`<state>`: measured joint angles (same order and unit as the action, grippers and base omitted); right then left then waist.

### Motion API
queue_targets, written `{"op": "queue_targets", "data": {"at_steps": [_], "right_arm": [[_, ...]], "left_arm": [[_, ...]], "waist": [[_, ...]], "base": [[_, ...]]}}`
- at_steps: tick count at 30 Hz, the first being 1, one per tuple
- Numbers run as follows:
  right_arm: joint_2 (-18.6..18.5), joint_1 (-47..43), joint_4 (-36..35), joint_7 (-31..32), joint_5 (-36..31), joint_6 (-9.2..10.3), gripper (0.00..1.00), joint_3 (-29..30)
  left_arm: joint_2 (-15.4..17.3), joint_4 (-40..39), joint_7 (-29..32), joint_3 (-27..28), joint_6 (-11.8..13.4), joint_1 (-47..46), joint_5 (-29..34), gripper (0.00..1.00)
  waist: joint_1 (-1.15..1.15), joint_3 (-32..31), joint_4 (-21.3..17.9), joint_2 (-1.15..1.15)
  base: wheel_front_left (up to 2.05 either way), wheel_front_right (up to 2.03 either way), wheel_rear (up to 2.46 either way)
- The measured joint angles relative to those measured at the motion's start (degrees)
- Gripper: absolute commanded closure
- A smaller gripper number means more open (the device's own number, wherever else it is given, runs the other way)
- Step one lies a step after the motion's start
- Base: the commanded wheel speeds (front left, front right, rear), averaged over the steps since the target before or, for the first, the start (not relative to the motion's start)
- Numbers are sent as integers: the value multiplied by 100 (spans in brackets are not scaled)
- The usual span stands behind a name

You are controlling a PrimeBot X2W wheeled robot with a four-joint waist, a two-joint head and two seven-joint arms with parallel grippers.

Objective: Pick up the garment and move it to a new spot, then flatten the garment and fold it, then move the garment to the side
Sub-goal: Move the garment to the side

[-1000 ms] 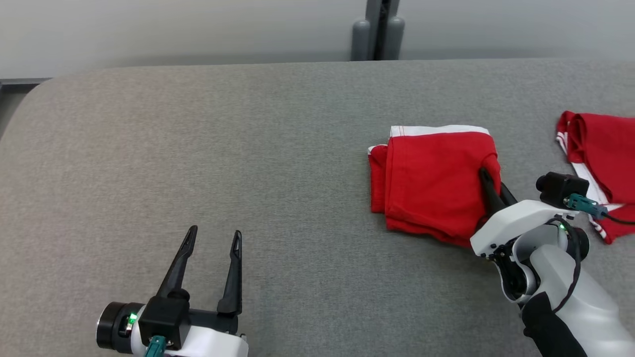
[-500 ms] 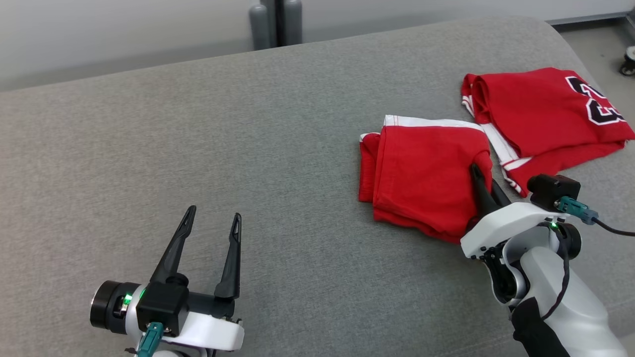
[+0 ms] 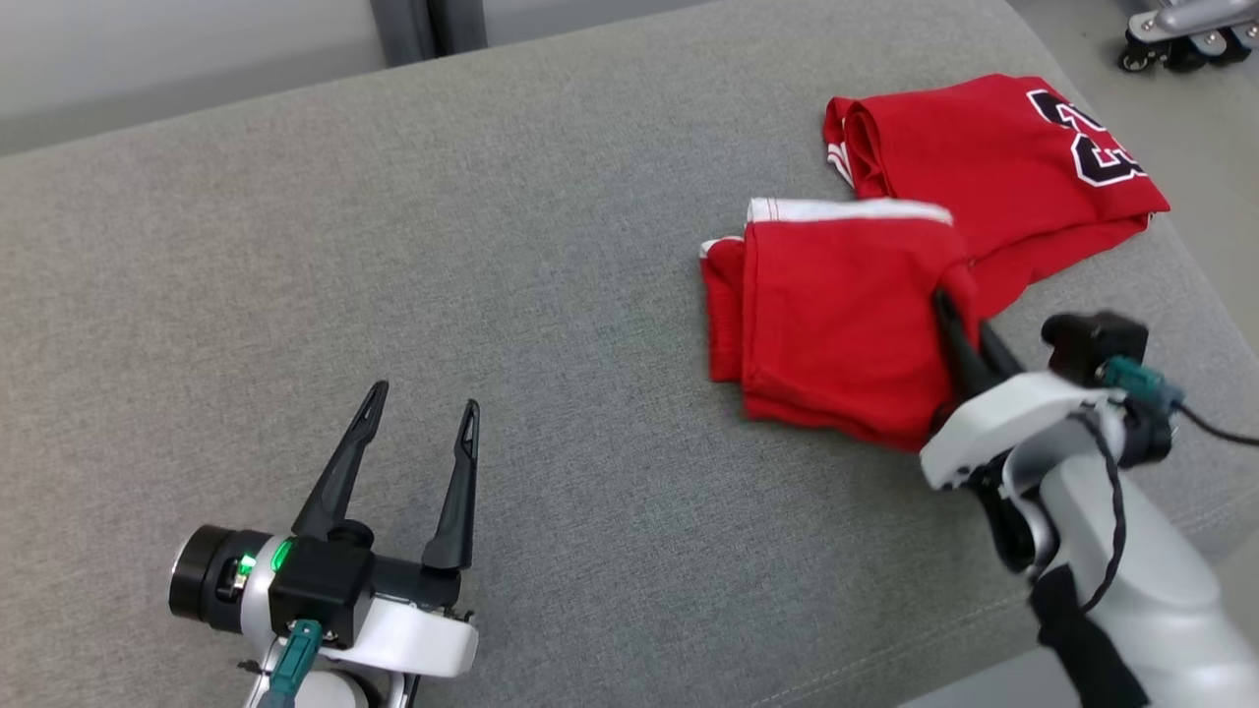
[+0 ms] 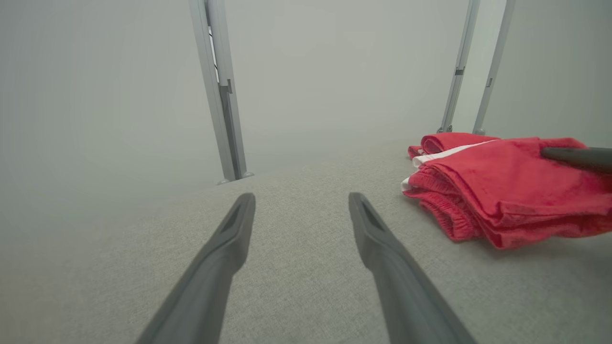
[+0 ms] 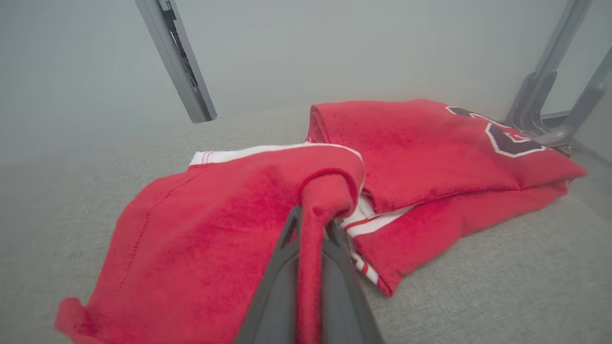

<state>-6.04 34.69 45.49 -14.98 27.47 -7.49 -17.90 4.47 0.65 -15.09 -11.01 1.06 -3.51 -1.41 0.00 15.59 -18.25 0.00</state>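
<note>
The folded red garment with a white band lies on the grey table, right of centre. My right gripper is shut on its right edge; in the right wrist view a pinched fold of red cloth runs between the two dark fingers. The garment's right edge now overlaps a second folded red garment with a black number. My left gripper stands open at the lower left, with nothing between its fingers. The left wrist view has the held garment at its right.
The grey padded table ends in a rounded corner at the far right, close behind the numbered garment. Floor and a wheeled base lie beyond that edge. Grey posts stand behind the table.
The head view has swung to the right, showing the table's right end. My right gripper has carried the held garment rightwards until it overlaps the numbered one. The left gripper stays open.
</note>
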Motion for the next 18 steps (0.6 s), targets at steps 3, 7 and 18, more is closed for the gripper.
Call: {"op": "queue_targets", "data": {"at_steps": [3, 7, 18], "right_arm": [[-298, 381, -24, 0, -450, 0, 100, -169], [-678, 772, -38, -1, -866, 0, 100, -305], [-1940, 1435, 13, -1, -1559, -1, 100, -67]], "left_arm": [[63, -19, 0, -43, -45, -106, 44, 0], [122, -41, 0, -111, -88, -294, 140, 0], [283, -412, 0, -286, -156, -690, 290, 0]], "waist": [[0, 182, -2, 0], [0, 406, 83, 0], [0, 1054, 626, 0]], "base": [[0, 0, 0], [0, 0, 0], [0, 0, 0]]}}
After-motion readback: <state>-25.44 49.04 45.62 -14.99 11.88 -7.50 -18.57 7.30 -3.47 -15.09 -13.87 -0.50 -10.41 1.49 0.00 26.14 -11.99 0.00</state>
